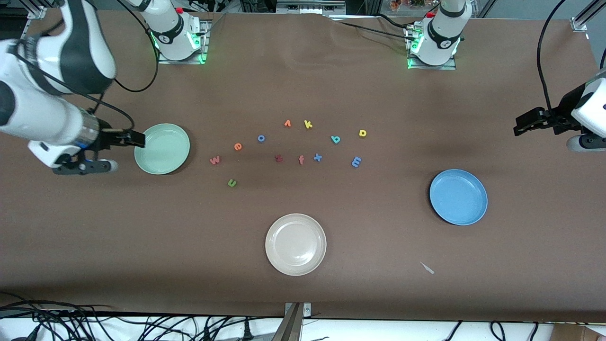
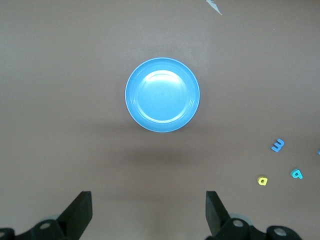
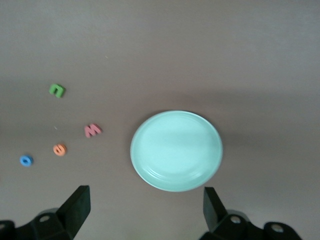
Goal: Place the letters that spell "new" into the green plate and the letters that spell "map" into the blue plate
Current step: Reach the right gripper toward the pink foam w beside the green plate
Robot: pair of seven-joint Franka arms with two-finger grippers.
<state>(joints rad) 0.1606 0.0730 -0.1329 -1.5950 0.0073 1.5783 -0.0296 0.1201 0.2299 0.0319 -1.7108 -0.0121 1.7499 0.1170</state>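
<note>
The mint-green plate (image 1: pixel 162 148) (image 3: pixel 176 150) lies empty toward the right arm's end. Beside it on the table are the salmon w (image 1: pixel 214 160) (image 3: pixel 92 130), orange e (image 1: pixel 237 146) (image 3: pixel 59 149) and green n (image 1: pixel 231 183) (image 3: pixel 57 90). The blue plate (image 1: pixel 458 196) (image 2: pixel 162 95) lies empty toward the left arm's end. The blue m (image 1: pixel 356 162) (image 2: pixel 278 145), teal a (image 1: pixel 335 139) (image 2: pixel 296 174) and yellow p (image 1: pixel 362 133) (image 2: pixel 262 180) lie in the middle. My right gripper (image 1: pixel 137 138) (image 3: pixel 145 197) hangs open, empty, over the green plate's outer rim. My left gripper (image 1: pixel 521 125) (image 2: pixel 148 200) hangs open, empty, over bare table at its end.
A beige plate (image 1: pixel 296 244) sits nearer the front camera, mid-table. Other letters lie among the task ones: blue o (image 1: pixel 261 138), orange v (image 1: pixel 287 123), yellow k (image 1: pixel 308 124), dark red z (image 1: pixel 279 158), salmon f (image 1: pixel 301 160), blue x (image 1: pixel 317 157). A small white scrap (image 1: pixel 427 268) lies near the blue plate.
</note>
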